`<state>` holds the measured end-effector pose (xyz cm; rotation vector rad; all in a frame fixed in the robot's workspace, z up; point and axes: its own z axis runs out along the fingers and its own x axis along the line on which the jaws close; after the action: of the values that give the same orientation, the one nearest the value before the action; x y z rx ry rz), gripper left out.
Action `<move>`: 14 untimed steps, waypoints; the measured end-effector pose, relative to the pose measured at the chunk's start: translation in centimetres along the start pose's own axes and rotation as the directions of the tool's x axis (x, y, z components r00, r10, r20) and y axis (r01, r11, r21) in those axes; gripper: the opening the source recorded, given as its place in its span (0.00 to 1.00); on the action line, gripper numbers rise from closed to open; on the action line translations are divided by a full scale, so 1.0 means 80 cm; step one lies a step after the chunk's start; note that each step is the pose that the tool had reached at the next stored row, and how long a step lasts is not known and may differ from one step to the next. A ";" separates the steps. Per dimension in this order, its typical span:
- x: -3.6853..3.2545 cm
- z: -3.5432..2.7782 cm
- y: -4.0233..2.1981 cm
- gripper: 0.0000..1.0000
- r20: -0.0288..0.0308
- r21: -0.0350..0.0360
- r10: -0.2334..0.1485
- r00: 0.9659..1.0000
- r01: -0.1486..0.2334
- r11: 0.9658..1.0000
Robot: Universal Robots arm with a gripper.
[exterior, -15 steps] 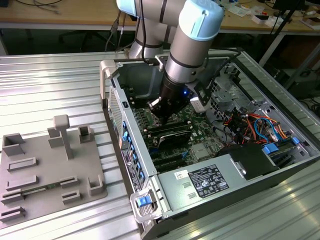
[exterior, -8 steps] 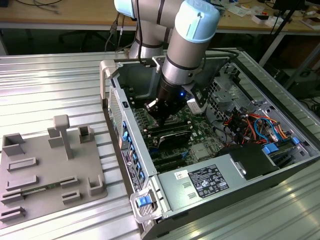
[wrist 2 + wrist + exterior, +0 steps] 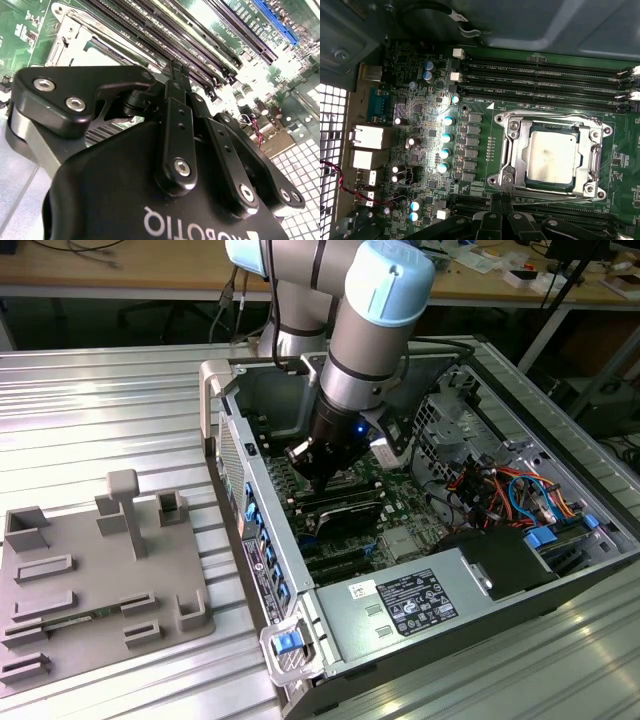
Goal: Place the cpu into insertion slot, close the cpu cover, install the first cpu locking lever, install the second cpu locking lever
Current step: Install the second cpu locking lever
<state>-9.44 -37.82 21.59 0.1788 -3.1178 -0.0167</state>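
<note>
CPU seated, cover down, end effector over the socket's edge

The cpu point(image 3: 552, 157) sits in the socket with the cpu cover point(image 3: 512, 155) flat around it on the motherboard point(image 3: 420, 125). End effector point(image 3: 176, 75) fingers pressed together, empty, tip just at 6 o'clock of the socket in the first wrist view. In the exterior view the arm point(image 3: 370, 340) reaches into the open PC case point(image 3: 400, 610) on the bench point(image 3: 100, 390)

The arm point(image 3: 370, 340), upper centre of the exterior view, was silver-grey tubing with pale blue joint caps. Its gripper point(image 3: 177, 82) was black, with linked finger bars, silver screws, white lettering low in the second wrist view, and a small blue light.
</note>
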 end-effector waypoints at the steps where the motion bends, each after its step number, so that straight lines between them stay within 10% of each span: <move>1: 0.0001 0.0000 0.0000 0.11 0.000 -0.001 0.000 1.000 0.000 1.000; 6: 0.0000 0.0013 0.0001 0.11 0.002 -0.016 0.000 1.000 0.000 1.000; 14: 0.0024 0.0061 0.0002 0.11 0.002 -0.020 0.000 1.000 0.000 1.000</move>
<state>-9.64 -37.82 21.10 0.1791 -3.1187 -0.0486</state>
